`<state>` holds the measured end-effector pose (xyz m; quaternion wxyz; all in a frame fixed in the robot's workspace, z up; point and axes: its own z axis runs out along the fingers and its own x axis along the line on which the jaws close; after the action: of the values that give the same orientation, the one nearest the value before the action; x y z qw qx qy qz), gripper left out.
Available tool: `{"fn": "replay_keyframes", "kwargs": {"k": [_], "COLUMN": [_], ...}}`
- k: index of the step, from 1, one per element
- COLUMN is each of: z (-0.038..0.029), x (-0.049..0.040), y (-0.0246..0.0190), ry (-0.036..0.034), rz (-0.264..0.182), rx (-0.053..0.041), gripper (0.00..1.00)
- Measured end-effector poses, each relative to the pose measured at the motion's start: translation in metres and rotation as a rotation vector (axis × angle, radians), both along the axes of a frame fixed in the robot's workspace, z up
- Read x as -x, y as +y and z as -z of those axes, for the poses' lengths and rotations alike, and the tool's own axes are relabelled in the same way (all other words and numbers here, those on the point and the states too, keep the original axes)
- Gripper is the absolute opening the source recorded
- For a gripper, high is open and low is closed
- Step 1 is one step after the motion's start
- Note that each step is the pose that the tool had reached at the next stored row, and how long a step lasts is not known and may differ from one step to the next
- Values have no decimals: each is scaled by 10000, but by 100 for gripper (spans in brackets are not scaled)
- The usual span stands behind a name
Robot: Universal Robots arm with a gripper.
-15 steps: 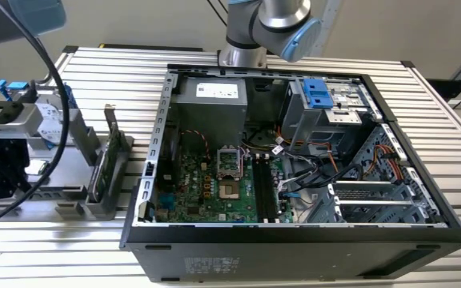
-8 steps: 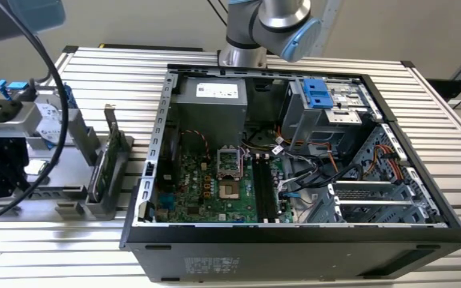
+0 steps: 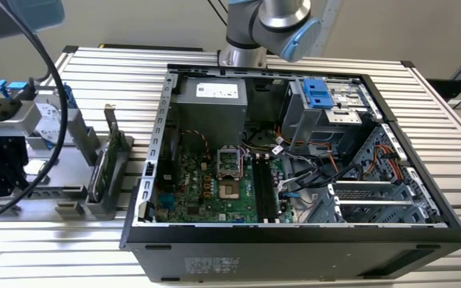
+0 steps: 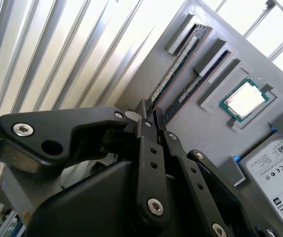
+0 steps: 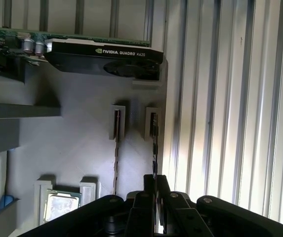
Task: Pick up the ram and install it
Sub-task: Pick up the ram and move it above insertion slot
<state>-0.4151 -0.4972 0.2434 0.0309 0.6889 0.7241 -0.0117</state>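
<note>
1. Ram (image 5: 154,148) and everything else sat on the slatted metal table (image 3: 422,108), the broadest thing in sight.
2. The open computer case (image 3: 295,252) lay on its side on the table, toward the exterior view's right, with its motherboard (image 3: 206,186) facing up.
3. The robot arm (image 3: 271,24) showed a grey and blue joint behind the case.
4. A grey parts tray (image 5: 82,143) lay well apart from the motherboard, at the exterior view's left of the case.
5. On the tray, a graphics card (image 5: 101,54) stood on edge, and a hard drive (image 4: 274,163) lay near a processor (image 4: 243,101).
6. The gripper (image 5: 155,180) hung over the tray's edge, its black fingers (image 5: 148,190) drawn close together and pinching the near end of the ram.
7. The ram stood on edge in the tray slot nearest the bare slats, in both wrist views.
8. A second memory stick (image 4: 183,96) stood in the slot just beside it, untouched.
</note>
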Motion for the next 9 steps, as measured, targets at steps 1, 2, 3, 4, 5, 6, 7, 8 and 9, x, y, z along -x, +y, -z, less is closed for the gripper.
{"fn": "replay_keyframes", "kwargs": {"k": [1, 2, 3, 4, 5, 6, 7, 8, 9], "z": [-2, -4, -6, -8, -10, -12, -14, -16, -18], "x": [0, 0, 0, 0, 0, 0, 0, 0, 0], "y": [0, 0, 0, 0, 0, 0, 0, 0, 0], "ry": [0, 0, 0, 0, 0, 0, 0, 0, 0], "rz": [0, 0, 0, 0, 0, 0, 0, 0, 0], "rx": [0, 0, 0, 0, 0, 0, 0, 0, 0], "gripper": [0, 0, 0, 0, 0, 0, 0, 0, 0]}}
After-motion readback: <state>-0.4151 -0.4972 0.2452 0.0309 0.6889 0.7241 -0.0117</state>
